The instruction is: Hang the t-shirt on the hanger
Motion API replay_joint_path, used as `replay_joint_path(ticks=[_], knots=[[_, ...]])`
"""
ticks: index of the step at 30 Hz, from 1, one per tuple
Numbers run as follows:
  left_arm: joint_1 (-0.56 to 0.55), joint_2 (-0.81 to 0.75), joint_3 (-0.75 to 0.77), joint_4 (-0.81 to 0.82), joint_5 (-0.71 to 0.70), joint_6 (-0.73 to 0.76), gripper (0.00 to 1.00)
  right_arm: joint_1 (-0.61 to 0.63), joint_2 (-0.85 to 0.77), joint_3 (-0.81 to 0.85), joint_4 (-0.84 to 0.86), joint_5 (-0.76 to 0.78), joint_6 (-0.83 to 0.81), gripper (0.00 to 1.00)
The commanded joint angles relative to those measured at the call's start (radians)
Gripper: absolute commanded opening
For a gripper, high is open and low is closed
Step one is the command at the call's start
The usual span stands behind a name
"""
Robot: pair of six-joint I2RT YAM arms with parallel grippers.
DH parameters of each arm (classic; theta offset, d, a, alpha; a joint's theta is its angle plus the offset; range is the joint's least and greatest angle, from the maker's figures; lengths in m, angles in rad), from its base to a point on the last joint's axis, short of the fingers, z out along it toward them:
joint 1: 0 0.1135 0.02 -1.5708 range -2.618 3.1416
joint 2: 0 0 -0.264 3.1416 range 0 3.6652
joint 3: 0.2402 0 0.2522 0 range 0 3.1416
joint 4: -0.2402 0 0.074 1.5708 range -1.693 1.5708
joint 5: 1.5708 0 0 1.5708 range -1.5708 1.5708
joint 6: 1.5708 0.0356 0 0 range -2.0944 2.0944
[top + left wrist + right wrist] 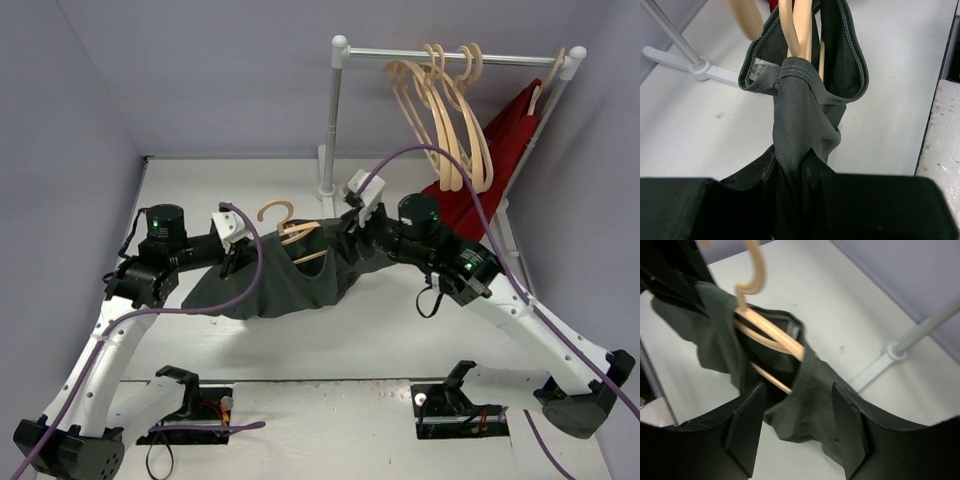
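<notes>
t-shirt [285, 285] held mid-frame over the bench [350, 340], hanger [298, 240] inside the neck. left tool [797, 190] clamped on a bunched fold; right tool [797, 425] stands apart, gripping nothing. cloth looks soft, light, likely slips: grip shoulder seams.

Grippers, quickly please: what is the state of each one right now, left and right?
Left gripper: closed, pinching a fold of the t-shirt.
Right gripper: open, holding nothing.
</notes>
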Motion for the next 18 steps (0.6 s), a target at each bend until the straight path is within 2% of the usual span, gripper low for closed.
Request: replay_joint_path(ticks=[1, 3, 5, 7, 12, 18], knots=[[0.031, -0.056, -0.009, 0.126, 0.099, 0.019, 0.00, -0.099, -0.098, -0.016, 0.047, 0.028, -0.049, 0.59], [0.042, -0.063, -0.014, 0.125, 0.122, 0.023, 0.00, -0.142, -0.111, -0.030, 0.034, -0.015, -0.079, 0.61], [0.051, -0.070, -0.012, 0.111, 0.145, 0.036, 0.00, -0.241, -0.110, -0.048, 0.013, -0.124, -0.144, 0.67], [0.052, -0.066, -0.004, 0.100, 0.161, 0.049, 0.00, -0.268, -0.091, -0.051, -0.016, -0.217, -0.196, 0.71], [0.052, -0.049, 0.024, 0.064, 0.210, 0.078, 0.00, -0.280, -0.014, -0.046, -0.042, -0.368, -0.290, 0.78], [0.052, -0.034, 0.065, 0.005, 0.204, 0.124, 0.00, -0.280, 0.044, -0.035, -0.045, -0.477, -0.337, 0.80]])
